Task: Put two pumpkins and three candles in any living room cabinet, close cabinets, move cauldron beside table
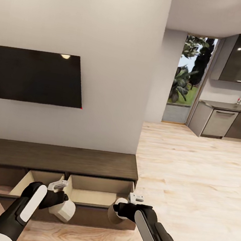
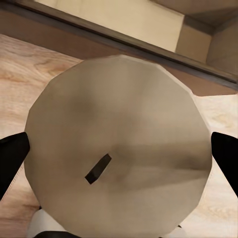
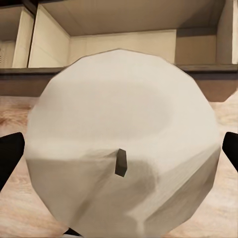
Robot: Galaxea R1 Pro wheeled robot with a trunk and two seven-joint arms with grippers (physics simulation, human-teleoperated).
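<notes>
The long dark brown cabinet [image 1: 58,158] stands against the wall with two drawers pulled out, showing pale beige insides [image 1: 99,195]. My left gripper [image 1: 62,204] is shut on a whitish candle [image 1: 64,210], held just in front of the drawer front. In the left wrist view, that candle [image 2: 119,114] shows its top and dark wick, with black fingertips [image 2: 11,153] at either side. My right gripper [image 1: 121,210] is shut on a second candle [image 1: 117,213] by the right drawer's front. The right wrist view looks onto this candle [image 3: 119,129] and the open drawer beyond it.
A black TV [image 1: 37,76] hangs on the wall above the cabinet. To the right, wooden floor [image 1: 191,190] runs back to a kitchen with dark cupboards [image 1: 227,119] and a glazed door [image 1: 188,80] onto greenery.
</notes>
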